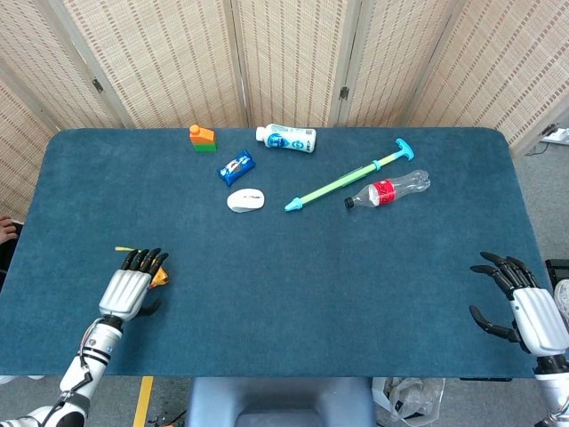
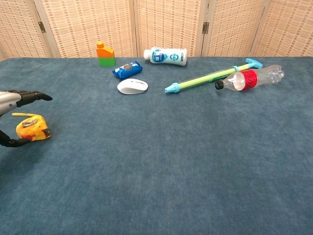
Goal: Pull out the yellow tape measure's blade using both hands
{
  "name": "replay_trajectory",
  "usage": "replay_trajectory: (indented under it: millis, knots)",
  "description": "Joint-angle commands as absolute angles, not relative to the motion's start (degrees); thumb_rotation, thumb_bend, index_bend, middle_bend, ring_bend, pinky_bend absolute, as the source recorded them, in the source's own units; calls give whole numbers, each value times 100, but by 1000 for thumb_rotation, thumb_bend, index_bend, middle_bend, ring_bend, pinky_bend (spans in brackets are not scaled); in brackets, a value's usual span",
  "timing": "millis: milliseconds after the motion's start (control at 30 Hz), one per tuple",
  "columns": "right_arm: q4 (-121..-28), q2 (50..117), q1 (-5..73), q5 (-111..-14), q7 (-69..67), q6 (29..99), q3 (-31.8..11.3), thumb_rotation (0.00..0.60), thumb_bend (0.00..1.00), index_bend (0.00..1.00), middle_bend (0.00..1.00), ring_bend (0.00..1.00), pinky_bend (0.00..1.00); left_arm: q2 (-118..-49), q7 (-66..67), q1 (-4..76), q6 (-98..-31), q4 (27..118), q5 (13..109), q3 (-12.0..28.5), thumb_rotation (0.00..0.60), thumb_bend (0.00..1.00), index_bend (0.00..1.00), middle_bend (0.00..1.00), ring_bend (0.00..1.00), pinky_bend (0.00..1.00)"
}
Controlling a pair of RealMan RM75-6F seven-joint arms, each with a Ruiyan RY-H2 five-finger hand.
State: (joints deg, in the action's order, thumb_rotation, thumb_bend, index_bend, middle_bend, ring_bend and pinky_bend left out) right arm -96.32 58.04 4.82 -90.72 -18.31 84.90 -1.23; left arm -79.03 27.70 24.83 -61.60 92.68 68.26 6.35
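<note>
The small yellow plastic tape measure (image 2: 32, 130) lies flat on the blue felt-covered table (image 1: 293, 294), near its left edge and toward the front, with a short stub of yellow blade (image 2: 23, 115) already poking out on the side toward the back edge. The left hand (image 1: 132, 286) hovers over the case with fingers straight and slightly apart above it and the thumb low at the front of the case; in the chest view it brackets the case without closing on it, so it holds nothing, a stance that looks set for clamping the body down. The right hand (image 1: 520, 307) waits at the front right corner, fingers spread and empty, well apart from the tape measure; it will probably have to cross the table to take the blade tip.

Along the back edge sit the bystanders: an orange and green block (image 1: 203, 138), a white bottle (image 1: 286, 138), a blue packet (image 1: 236, 166), a white computer mouse (image 1: 246, 200), a green and blue pump tube (image 1: 348, 176) and a clear plastic bottle with a red label (image 1: 388, 190).
</note>
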Motion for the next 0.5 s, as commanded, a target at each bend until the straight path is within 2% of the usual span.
replay_trajectory:
  millis: [33,267,500]
  knots:
    - [-9626,5810,484,-9072,-1836,8486,-123,600,361,243,162,139,87,-8024,2808,2553,-6108,9105,6662,648,600,337,0,63,47,9]
    - [-9626,5804,488,-9080,-1840,8486,-128,600,361,243,162,139,88,-8234,2860,2691,-6038,8738,6459,663,600,338,0,63,48,9]
    - [-9624,5798,476,-9073,-1846,8488,-121,600,361,243,162,138,88,-8114,3003,2855,-5826,8603,6363,608,600,339,14,63,48,8]
